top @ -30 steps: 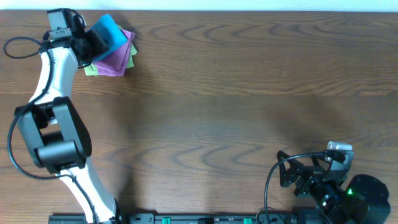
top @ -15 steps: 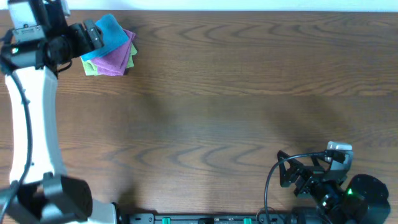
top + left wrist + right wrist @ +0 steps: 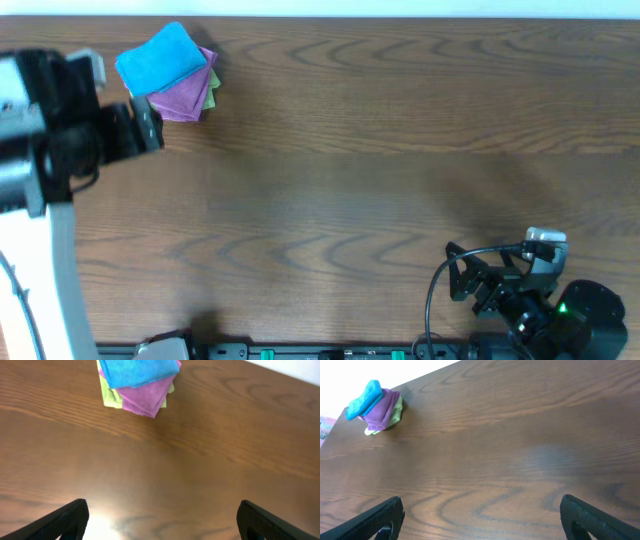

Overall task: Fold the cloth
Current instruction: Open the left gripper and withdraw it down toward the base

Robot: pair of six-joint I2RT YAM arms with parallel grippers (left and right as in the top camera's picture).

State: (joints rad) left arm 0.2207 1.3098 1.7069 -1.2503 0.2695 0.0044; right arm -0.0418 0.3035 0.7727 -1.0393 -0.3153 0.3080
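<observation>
Now left fingers wide, pulled back off cloth atop purple cloth; right fingers wide, unmoved.

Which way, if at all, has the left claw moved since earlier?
Yes: the left claw drew back off the sky-blue terry cloth, toward the near table edge.

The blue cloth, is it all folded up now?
Looks done: the blue cloth lies folded into a square on top of the purple cloth and the green cloth. In hand: nothing; the left gripper is open and apart from the pile, the right gripper open and far away. Left: probably nothing more.
</observation>
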